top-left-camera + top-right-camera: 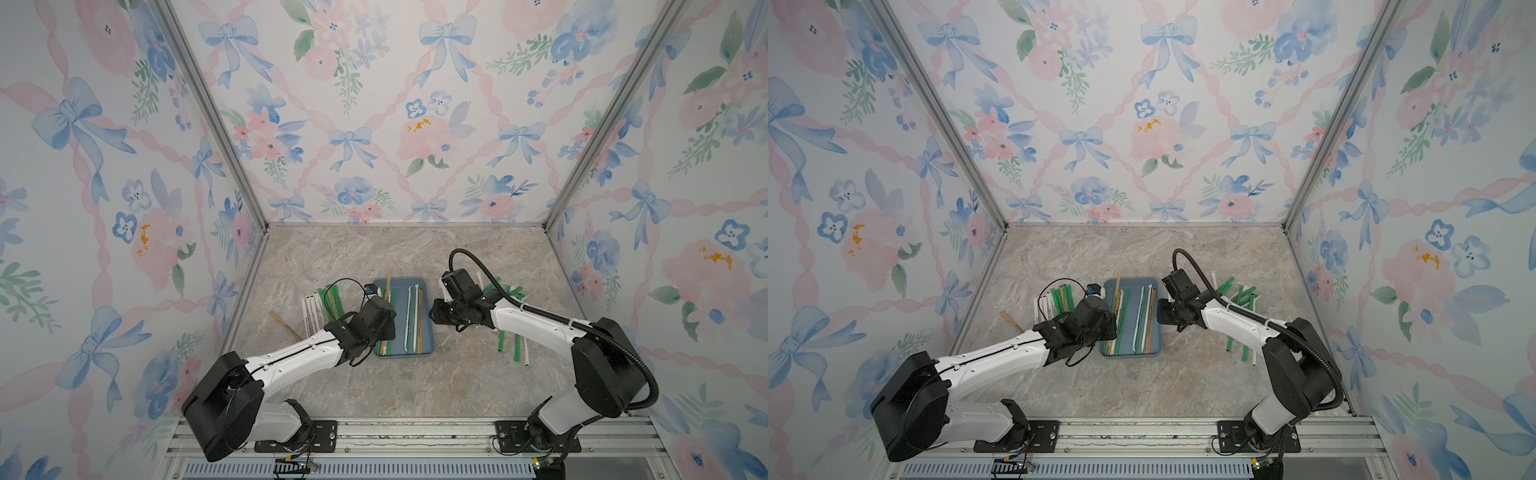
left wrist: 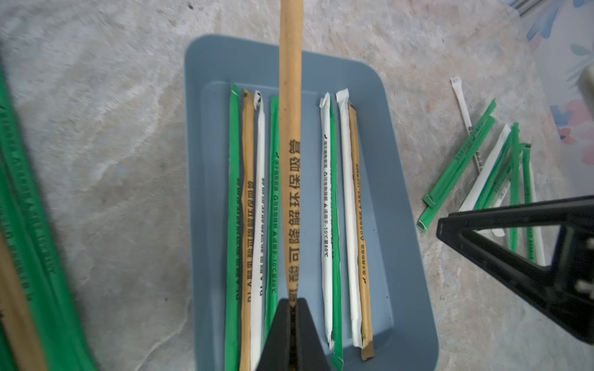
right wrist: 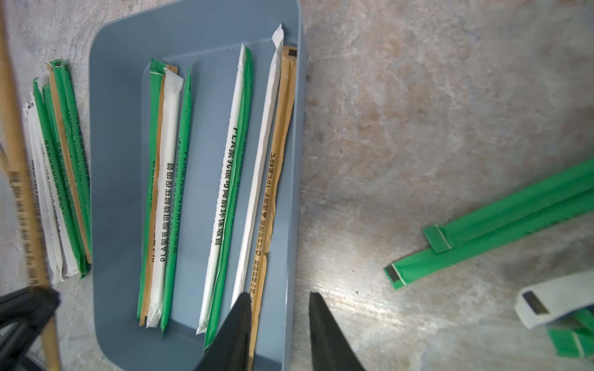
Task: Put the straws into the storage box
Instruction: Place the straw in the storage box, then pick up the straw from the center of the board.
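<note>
My left gripper [image 2: 293, 303] is shut partway along a tan-brown straw [image 2: 291, 128]. It holds that straw lengthwise above the slate-blue storage box [image 2: 205, 160], and the far end [image 1: 388, 286] pokes past the box's far rim. Several green, white and tan straws [image 3: 167, 192] lie side by side inside the box [image 1: 415, 281]. My right gripper [image 3: 280, 294] is open and empty, and its jaws straddle the box's right rim. More straws lie in a pile [image 1: 320, 307] left of the box and in a scattered pile [image 1: 511, 332] to its right.
A single tan straw [image 1: 284, 326] lies on the marble table near the left wall. Floral walls close in the left, right and back sides. An aluminium rail [image 1: 415, 432] carrying both arm bases runs along the front edge.
</note>
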